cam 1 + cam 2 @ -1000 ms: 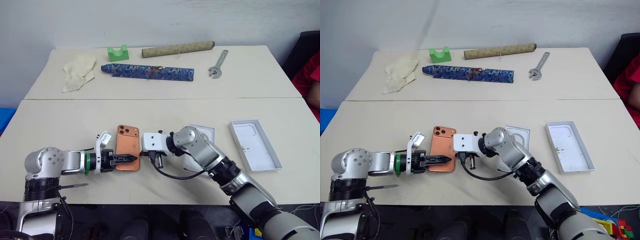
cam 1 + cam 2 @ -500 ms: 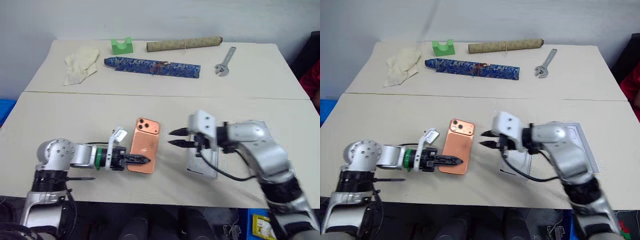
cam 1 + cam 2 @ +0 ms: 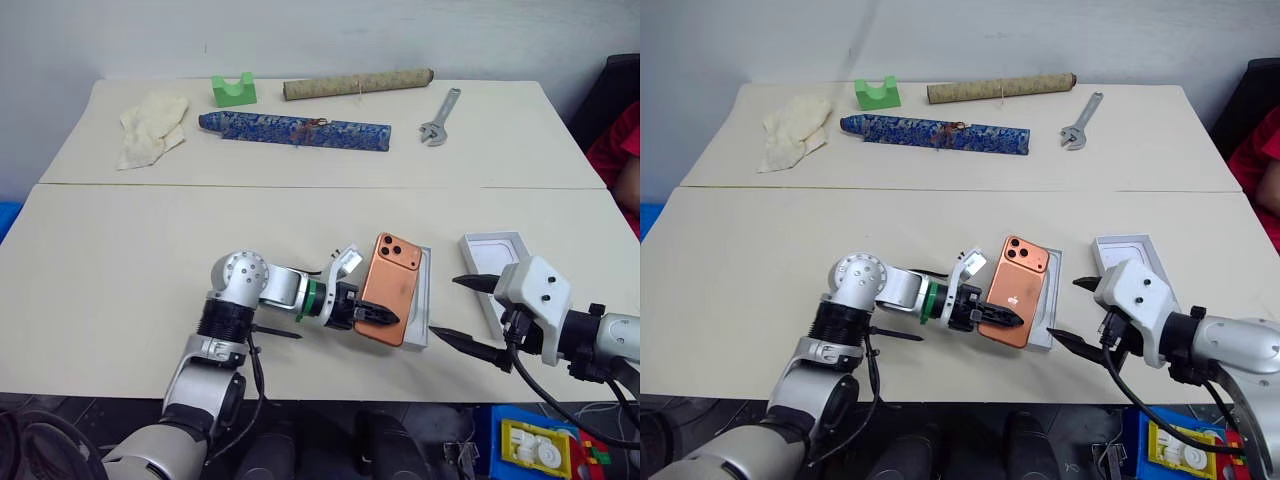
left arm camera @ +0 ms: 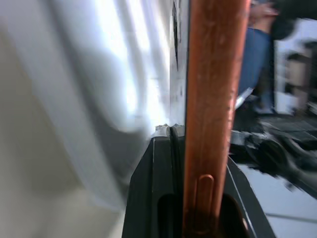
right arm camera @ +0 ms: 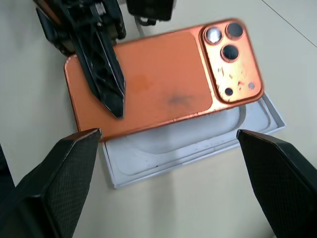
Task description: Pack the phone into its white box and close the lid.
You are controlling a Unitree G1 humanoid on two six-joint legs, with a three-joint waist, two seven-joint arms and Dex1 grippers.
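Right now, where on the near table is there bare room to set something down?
The near table's left half is bare, from the left gripper outward. The right is crowded: the copper-orange phone over a flat white tray, open right gripper, white walled tray.

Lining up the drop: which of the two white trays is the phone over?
The tray lying directly beneath the phone held in the left gripper. The other tray sits apart, further right.
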